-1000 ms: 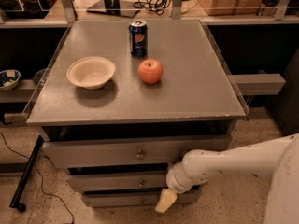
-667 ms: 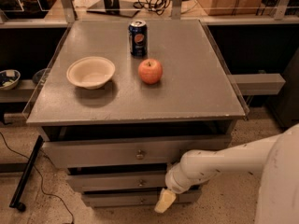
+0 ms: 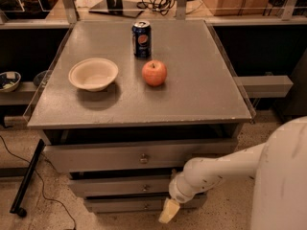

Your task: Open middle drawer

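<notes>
The middle drawer (image 3: 120,186) is the shallow grey front with a small round metal knob (image 3: 145,188), between a taller top drawer (image 3: 96,158) and a narrower bottom drawer (image 3: 124,204). All three fronts look closed or nearly so. My gripper (image 3: 169,211), cream-coloured at the end of the white arm (image 3: 216,169), hangs in front of the bottom drawer, below and to the right of the middle knob. It does not touch the knob.
On the grey cabinet top (image 3: 201,80) stand a white bowl (image 3: 93,73), a red apple (image 3: 154,73) and a blue soda can (image 3: 141,39). My white arm housing (image 3: 283,181) fills the lower right. A black cable and stand leg (image 3: 26,186) lie on the floor at left.
The white arm housing at the right edge takes up more of the view than before. The gripper has stayed almost where it was, low in front of the drawers.
</notes>
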{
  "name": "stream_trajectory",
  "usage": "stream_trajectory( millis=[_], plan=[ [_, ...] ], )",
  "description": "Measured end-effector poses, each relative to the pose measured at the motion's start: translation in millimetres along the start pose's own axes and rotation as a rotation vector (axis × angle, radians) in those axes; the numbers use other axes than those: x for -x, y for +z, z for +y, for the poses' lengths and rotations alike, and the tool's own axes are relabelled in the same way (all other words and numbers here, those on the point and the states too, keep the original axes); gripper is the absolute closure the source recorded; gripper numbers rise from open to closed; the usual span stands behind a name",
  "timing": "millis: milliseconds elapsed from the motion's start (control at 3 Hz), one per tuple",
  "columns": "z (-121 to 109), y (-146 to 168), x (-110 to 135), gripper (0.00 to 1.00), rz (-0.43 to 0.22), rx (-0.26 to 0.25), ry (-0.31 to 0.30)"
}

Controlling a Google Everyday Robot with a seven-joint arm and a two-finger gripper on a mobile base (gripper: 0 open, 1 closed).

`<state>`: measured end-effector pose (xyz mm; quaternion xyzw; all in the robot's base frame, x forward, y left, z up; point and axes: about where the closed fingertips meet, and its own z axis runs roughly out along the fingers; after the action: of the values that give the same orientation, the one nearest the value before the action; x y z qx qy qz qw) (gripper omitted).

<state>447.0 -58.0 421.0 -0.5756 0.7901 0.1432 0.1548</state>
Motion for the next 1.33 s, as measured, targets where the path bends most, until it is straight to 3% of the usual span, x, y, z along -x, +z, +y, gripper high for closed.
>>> stream_trajectory(
  millis=[333,667,1333],
  plan=[
    [2,-2,0,0.00,0.002,0.006,-0.003],
    [16,-7,-9,0.00,-0.005,0.049,-0.005],
    [30,-19,-2,0.00,-0.030,0.089,-0.007]
  ],
)
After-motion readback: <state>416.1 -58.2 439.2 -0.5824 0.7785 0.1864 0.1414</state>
